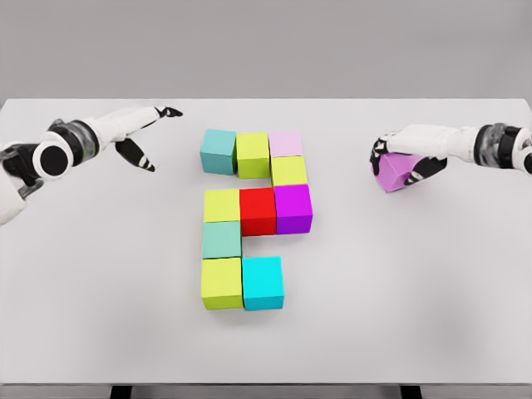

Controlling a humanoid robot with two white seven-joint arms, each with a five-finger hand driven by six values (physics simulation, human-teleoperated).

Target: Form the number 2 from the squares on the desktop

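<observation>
Several coloured cubes sit joined in the middle of the white table (100, 316). A teal cube (219, 150), a lime cube (253, 155) and a pale pink cube (286, 143) form the top row. Below come a lime cube (289, 171), then a yellow-green cube (222, 205), a red cube (258, 210) and a magenta cube (293, 208). A mint cube (222, 239), a lime cube (221, 283) and a cyan cube (263, 283) finish the shape. At the right, my right hand (407, 154) is shut on a tilted purple cube (396, 173). My left hand (145, 133) is open at the upper left.
The table's front edge (266, 384) runs along the bottom of the view. A grey wall (266, 41) stands behind the table's far edge.
</observation>
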